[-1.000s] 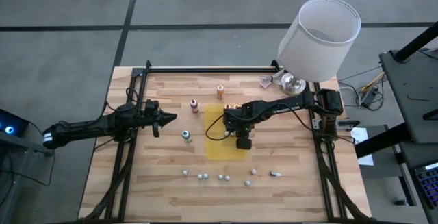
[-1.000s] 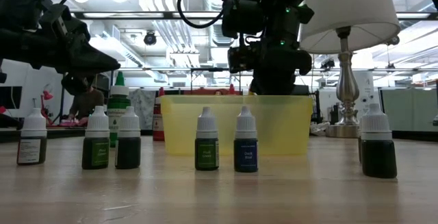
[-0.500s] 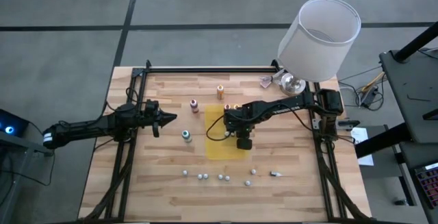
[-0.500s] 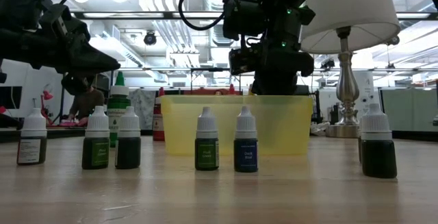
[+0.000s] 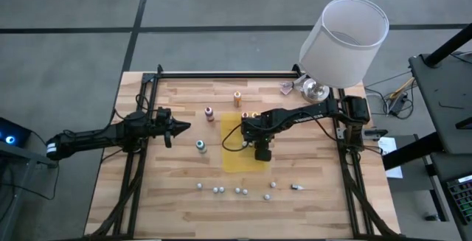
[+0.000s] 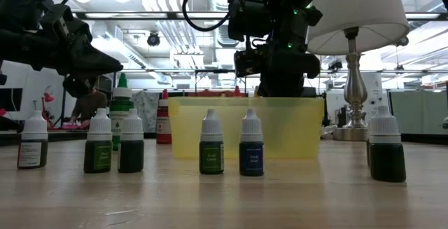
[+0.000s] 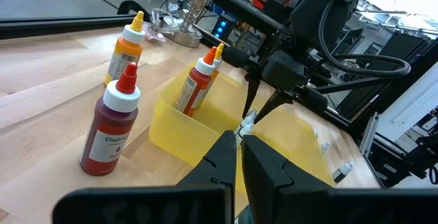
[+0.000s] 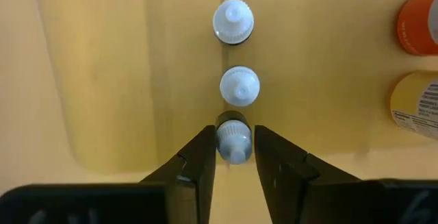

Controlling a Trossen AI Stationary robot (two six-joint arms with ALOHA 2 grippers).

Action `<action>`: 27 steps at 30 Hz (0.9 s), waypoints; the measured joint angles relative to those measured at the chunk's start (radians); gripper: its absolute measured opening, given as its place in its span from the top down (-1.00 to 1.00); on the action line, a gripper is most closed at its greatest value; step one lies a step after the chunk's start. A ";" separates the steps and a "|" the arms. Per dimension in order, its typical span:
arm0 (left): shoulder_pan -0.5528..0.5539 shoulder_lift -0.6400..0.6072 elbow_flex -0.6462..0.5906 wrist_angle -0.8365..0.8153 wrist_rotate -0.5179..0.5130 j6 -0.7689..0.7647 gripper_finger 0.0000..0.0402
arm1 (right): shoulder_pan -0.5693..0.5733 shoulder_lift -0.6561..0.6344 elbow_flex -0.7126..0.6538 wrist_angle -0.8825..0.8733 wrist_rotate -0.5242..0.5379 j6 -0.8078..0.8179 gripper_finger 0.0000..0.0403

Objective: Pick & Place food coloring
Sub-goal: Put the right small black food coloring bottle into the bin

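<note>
A translucent yellow bin (image 5: 234, 155) stands mid-table. In its far end stand a red bottle (image 7: 195, 85) and a yellow bottle (image 7: 217, 54). An orange bottle (image 5: 237, 99), a dark red bottle (image 5: 209, 113) and a teal bottle (image 5: 200, 146) stand on the table beside it. My right gripper (image 5: 262, 152) is over the bin, shut on a small white-capped bottle (image 8: 235, 142). Two more white-capped bottles (image 8: 239, 85) stand in the bin. My left gripper (image 5: 179, 128) is shut and empty, left of the bin. My right gripper pinches the small bottle's white cap (image 8: 235, 147) between its two fingers (image 8: 200, 157), which point down into the bin from above. The bottle stays upright below the fingers. Whether its base stands on the bin's floor, I cannot tell.
Several small white-capped bottles (image 5: 217, 190) stand in a row near the table's front edge, and they show close up in the low view (image 6: 212, 145). A lamp with a white shade (image 5: 343, 42) stands at the far right corner.
</note>
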 joint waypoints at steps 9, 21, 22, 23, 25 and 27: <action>0.000 0.000 0.000 0.000 0.000 0.000 1.00 | 0.000 -0.001 0.000 0.000 0.000 0.005 0.38; 0.000 0.000 0.000 0.000 0.000 0.000 1.00 | 0.000 -0.004 0.000 -0.001 0.015 0.005 0.30; 0.000 0.000 0.000 0.000 0.000 0.000 1.00 | 0.000 -0.004 0.000 -0.001 0.022 0.006 0.29; 0.000 0.000 0.000 0.000 0.000 0.000 1.00 | 0.000 -0.005 0.000 -0.002 0.025 0.007 0.29; 0.000 0.000 0.000 0.000 0.000 0.000 1.00 | 0.000 -0.009 0.000 -0.002 0.026 0.008 0.29; 0.000 0.000 0.000 0.000 0.000 0.000 1.00 | 0.000 -0.016 0.000 -0.005 0.026 0.008 0.29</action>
